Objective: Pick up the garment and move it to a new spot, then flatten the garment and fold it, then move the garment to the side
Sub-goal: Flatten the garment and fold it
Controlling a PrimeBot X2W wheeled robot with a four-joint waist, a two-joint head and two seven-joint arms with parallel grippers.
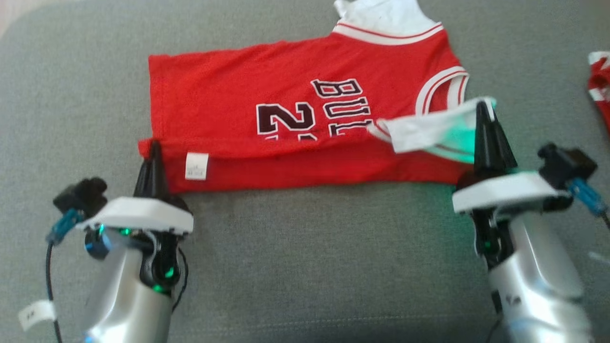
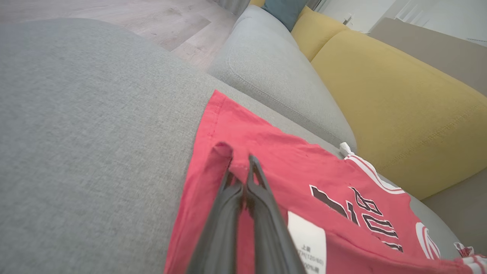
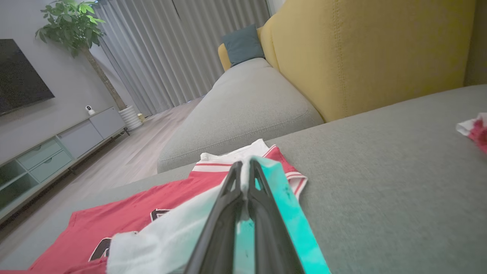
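A grey sofa seat (image 1: 305, 267) carries the red basketball jersey (image 1: 286, 95), spread sideways with its near edge folded up and over. Both silver forearms rise from the bottom corners of the head view, fingers pointing away from the robot. The left tool (image 1: 153, 148) is pinched closed on the jersey's hem corner, lifting a small peak of cloth. The right tool (image 1: 482, 108) is clamped on a white flap at the jersey's shoulder end, held above the seat. A white care label (image 1: 196, 166) lies beside the left tool.
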